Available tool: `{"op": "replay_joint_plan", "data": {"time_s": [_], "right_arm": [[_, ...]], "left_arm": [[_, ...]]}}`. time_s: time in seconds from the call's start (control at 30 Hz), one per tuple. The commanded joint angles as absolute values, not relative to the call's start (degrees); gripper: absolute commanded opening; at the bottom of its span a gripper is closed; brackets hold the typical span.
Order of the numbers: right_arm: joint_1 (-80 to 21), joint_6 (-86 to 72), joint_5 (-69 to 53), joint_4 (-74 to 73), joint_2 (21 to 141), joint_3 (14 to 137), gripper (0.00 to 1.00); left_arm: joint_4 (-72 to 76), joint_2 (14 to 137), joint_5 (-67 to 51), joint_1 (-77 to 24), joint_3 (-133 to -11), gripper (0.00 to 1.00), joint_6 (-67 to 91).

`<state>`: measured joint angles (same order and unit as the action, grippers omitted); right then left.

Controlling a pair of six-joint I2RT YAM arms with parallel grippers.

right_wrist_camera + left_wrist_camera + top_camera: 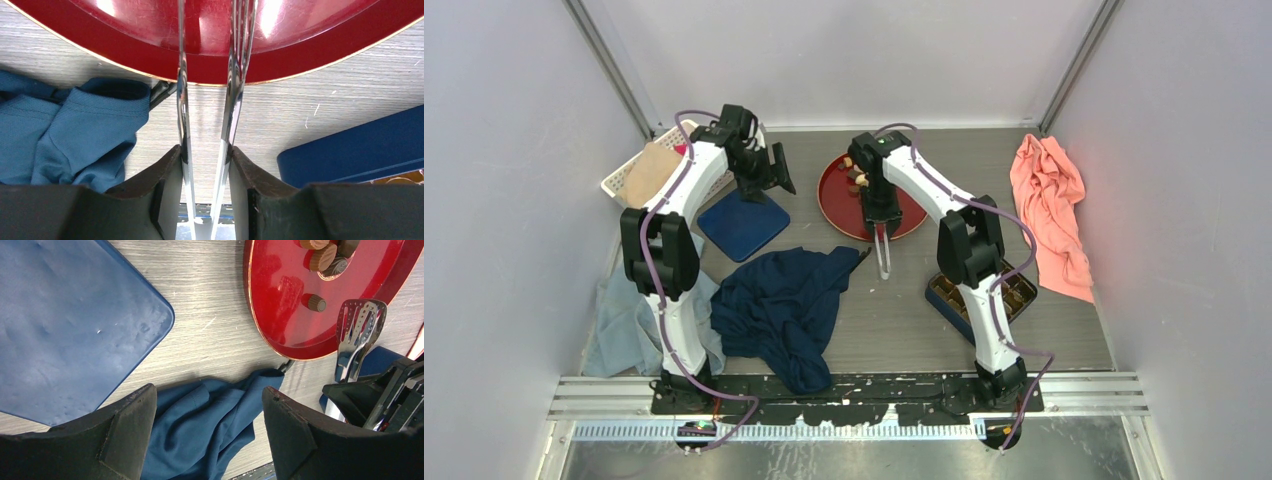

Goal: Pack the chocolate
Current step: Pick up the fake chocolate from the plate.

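Grey table [894, 300], chocolate [316, 303] on red tray [280, 295], beyond tongs [234, 100] in right pincer [205, 155]

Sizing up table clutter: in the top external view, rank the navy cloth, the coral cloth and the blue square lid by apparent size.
1. navy cloth
2. coral cloth
3. blue square lid, clearly smallest

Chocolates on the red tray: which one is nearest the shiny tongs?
The lone brown chocolate beside the tongs; the other chocolates bunch farther up the tray.
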<state>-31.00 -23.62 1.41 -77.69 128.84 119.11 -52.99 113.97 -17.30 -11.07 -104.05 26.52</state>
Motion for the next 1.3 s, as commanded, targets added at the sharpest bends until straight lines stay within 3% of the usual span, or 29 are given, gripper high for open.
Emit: {"op": "replay_joint_plan", "data": {"time_s": [0.0, 0.73, 1.03, 1.27], "right_arm": [[-31.3, -22.3, 0.8, -79.2, 129.0, 124.1, 0.44], [-31.3, -20.0, -3.7, -80.1, 134.6, 125.1, 0.50], [-31.3, -19.8, -4.0, -80.1, 134.8, 123.8, 0.47], [-31.3, -19.7, -3.0, -80.2, 134.4, 124.2, 0.39]], "left_arm": [[-51.3, 111.0, -18.7, -10.5, -104.0, 0.77, 26.2], [-51.1, 112.1, -17.8, -10.6, -105.6, 0.77, 27.3], [-51.3, 112.1, -17.2, -10.5, -105.5, 0.77, 27.4], [-51.3, 112.0, -17.4, -10.5, -105.3, 0.78, 27.4]]}}
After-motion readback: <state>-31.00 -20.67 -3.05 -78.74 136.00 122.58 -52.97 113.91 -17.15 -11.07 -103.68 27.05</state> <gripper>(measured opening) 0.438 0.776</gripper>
